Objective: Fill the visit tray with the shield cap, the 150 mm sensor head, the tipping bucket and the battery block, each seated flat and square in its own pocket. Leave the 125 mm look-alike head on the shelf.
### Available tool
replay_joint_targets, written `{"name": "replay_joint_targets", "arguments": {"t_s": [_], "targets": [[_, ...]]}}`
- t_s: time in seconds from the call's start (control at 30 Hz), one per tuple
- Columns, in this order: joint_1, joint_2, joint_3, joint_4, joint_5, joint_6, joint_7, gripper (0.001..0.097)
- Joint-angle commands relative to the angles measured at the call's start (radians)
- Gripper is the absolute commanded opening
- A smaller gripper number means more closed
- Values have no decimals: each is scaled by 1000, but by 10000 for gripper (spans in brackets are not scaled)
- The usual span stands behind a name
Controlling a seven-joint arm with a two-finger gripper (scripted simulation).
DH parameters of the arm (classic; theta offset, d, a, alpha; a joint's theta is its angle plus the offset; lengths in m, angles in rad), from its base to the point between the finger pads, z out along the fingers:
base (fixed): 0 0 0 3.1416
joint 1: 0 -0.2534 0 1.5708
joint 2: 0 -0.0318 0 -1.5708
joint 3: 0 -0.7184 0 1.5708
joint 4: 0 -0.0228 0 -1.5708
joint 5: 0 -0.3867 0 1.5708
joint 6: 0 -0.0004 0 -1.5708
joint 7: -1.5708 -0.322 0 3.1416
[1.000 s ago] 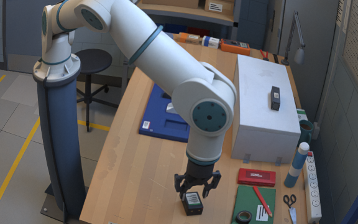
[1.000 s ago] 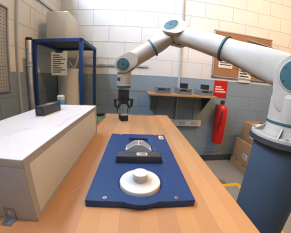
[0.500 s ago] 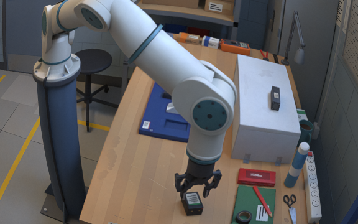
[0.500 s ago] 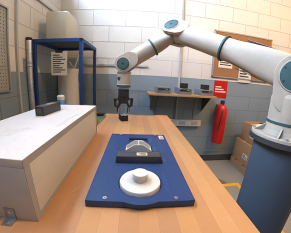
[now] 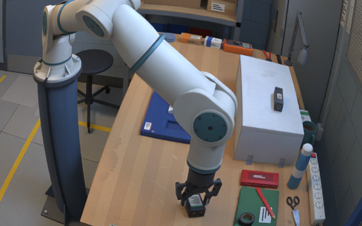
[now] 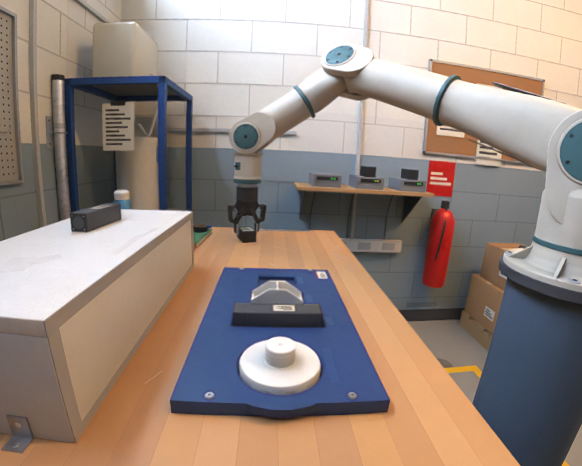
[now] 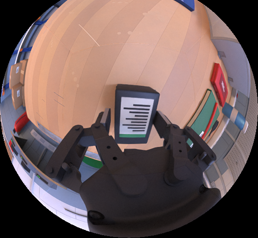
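The blue visit tray (image 5: 163,121) (image 6: 279,341) is partly hidden behind my arm in the side camera; the second side camera shows the white shield cap (image 6: 279,363), a dark sensor head (image 6: 278,313) and the grey tipping bucket (image 6: 276,291) sitting in its pockets, with the far pocket empty. The battery block (image 5: 195,206) (image 6: 247,234) (image 7: 136,113), dark with a white label, stands on the table's far end. My gripper (image 5: 197,200) (image 6: 246,224) (image 7: 132,119) is open and straddles it. A second dark head (image 5: 278,99) (image 6: 95,216) lies on the white shelf box.
The white shelf box (image 5: 266,108) (image 6: 75,306) stands beside the tray. A red case (image 5: 259,179), green mat (image 5: 257,205), tape roll (image 5: 246,218), bottle (image 5: 299,166) and power strip (image 5: 315,188) crowd the corner near the block.
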Motion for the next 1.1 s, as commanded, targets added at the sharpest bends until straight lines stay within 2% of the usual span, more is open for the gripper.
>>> {"name": "replay_joint_targets", "arguments": {"t_s": [0.0, 0.4, 1.07], "targets": [[0, -1, 0, -1, 0, 0, 0, 700], [0, -1, 0, -1, 1, -1, 0, 700], [0, 0, 0, -1, 1, -2, 0, 300]]}}
